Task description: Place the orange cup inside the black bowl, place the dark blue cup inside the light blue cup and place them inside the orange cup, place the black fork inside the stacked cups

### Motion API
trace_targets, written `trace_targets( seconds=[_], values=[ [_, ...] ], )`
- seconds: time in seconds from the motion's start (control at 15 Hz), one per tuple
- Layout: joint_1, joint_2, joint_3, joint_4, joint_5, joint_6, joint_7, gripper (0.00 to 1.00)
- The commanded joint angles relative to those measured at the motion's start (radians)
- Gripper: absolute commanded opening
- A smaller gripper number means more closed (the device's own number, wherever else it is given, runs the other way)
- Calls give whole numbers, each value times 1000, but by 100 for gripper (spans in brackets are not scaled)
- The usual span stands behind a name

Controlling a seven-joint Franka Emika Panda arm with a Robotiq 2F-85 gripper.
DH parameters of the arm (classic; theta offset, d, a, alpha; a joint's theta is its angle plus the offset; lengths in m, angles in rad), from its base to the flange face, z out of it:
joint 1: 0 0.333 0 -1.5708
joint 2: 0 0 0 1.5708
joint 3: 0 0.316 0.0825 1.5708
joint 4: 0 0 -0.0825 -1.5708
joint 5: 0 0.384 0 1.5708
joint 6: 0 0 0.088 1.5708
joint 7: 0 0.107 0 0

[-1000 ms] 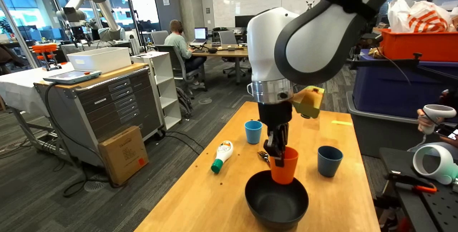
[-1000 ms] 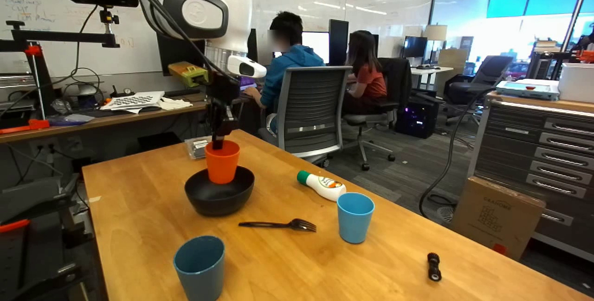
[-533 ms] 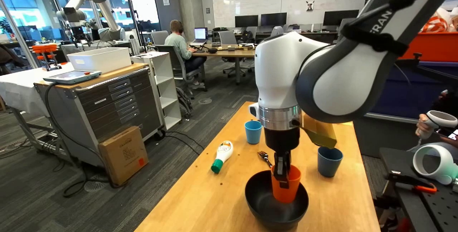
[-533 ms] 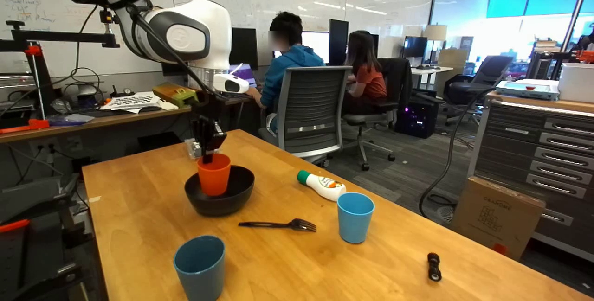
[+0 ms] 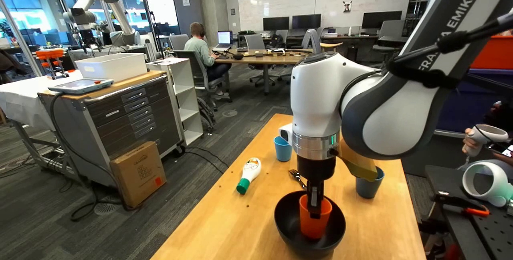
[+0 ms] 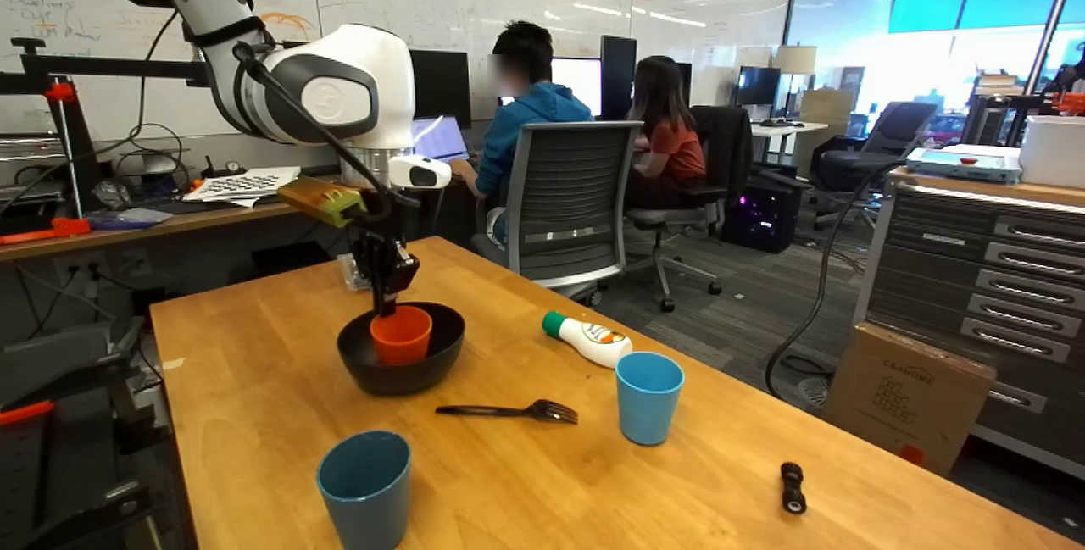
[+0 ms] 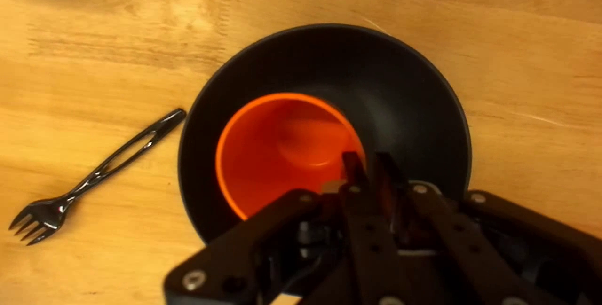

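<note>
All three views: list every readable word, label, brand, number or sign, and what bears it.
"FRA… EMIKA", middle covered: robot arm
"…HOME", first letters unclear: cardboard box
Too small or blurred: other box print, bottle label, drawer label, posted sheet, whiteboard writing
Wrist view: none

You see grey carpet under a wooden desk and a dark-fronted drawer cabinet in an exterior view, a concrete column near the whiteboard. In an exterior view, you look past a grey office chair toward a pale-shaded lamp and bright windows.
</note>
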Motion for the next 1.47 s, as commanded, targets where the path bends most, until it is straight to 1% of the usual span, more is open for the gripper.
trace_targets(
  seconds=[0.0,0.13,0.47,0.8,1.07,1.13,1.2,1.4],
  values=[
    [3,0,-1,-2,-7,28,-9,47],
    [-2,-10,6,-4,3,25,-15,61],
    [-16,-75,8,-17,21,7,-16,100],
    [-61,-182,-25,-44,47,-11,-4,100],
    [-81,-250,-103,-75,-2,-44,68,100],
    [-94,-262,-112,-80,2,-66,51,100],
    [-109,-274,-114,-78,16,-119,9,100],
    [-143,-286,-133,-60,8,-248,-49,100]
  ],
)
